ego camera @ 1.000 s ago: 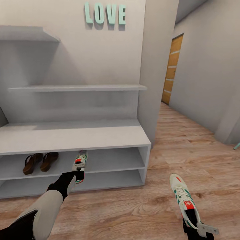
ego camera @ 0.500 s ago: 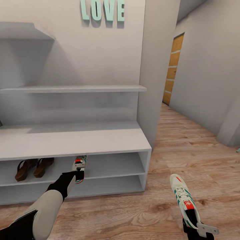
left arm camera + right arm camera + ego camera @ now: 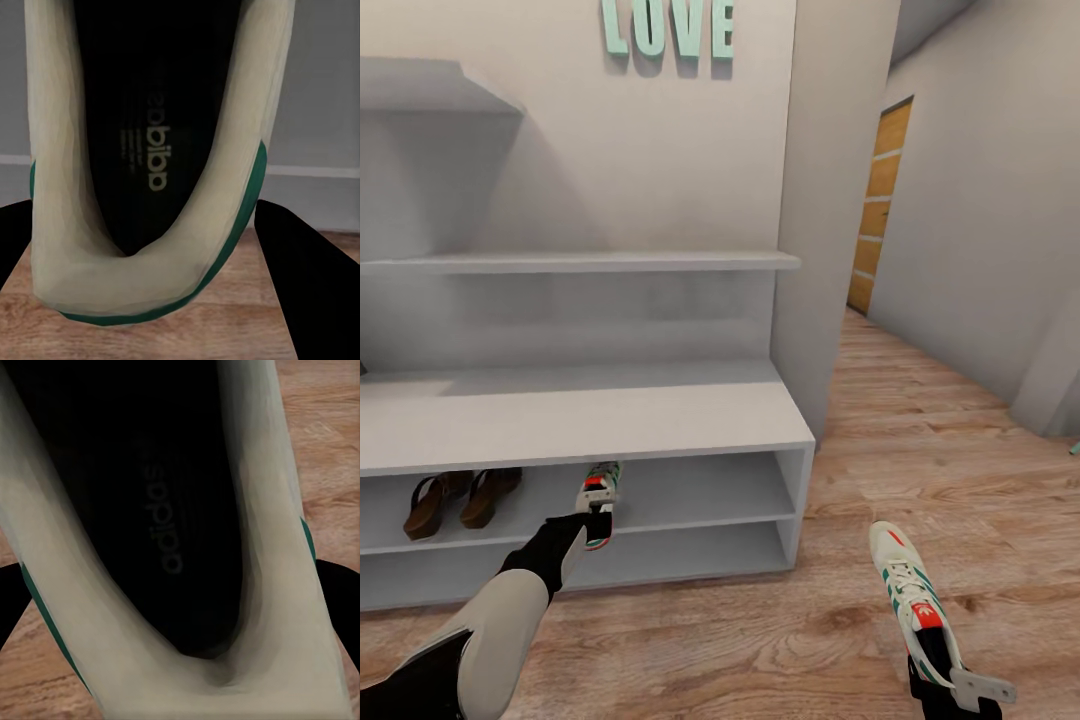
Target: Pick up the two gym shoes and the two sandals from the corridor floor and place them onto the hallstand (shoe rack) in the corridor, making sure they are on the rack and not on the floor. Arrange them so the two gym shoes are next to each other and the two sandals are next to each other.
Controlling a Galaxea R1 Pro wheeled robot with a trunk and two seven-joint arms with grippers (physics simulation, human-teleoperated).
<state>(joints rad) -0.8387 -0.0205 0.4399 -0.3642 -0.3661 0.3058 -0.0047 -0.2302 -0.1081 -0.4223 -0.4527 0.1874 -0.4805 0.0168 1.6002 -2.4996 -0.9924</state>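
One white gym shoe (image 3: 600, 488) with green stripes hangs toe-forward just in front of the upper open level of the light-grey hallstand (image 3: 660, 418). My left gripper (image 3: 596, 517) is shut on its heel, and the left wrist view looks into the shoe's heel opening (image 3: 146, 150) between the dark fingers (image 3: 311, 289). The other gym shoe (image 3: 908, 592) is held above the corridor floor (image 3: 920, 470) at the lower right, my right gripper (image 3: 948, 688) shut on its heel (image 3: 172, 555). Both brown sandals (image 3: 458, 498) stand side by side on the upper shelf level, left of the first shoe.
Two staggered wall shelves (image 3: 590, 263) hang above the bench top under mint "LOVE" letters (image 3: 668, 28). A wall corner (image 3: 830, 250) stands right of the hallstand. The corridor runs on to a wooden door (image 3: 878, 205) at the back right.
The hallstand looks a little nearer than at first, so the camera has moved. Both arms and their shoes keep the same places in the view.
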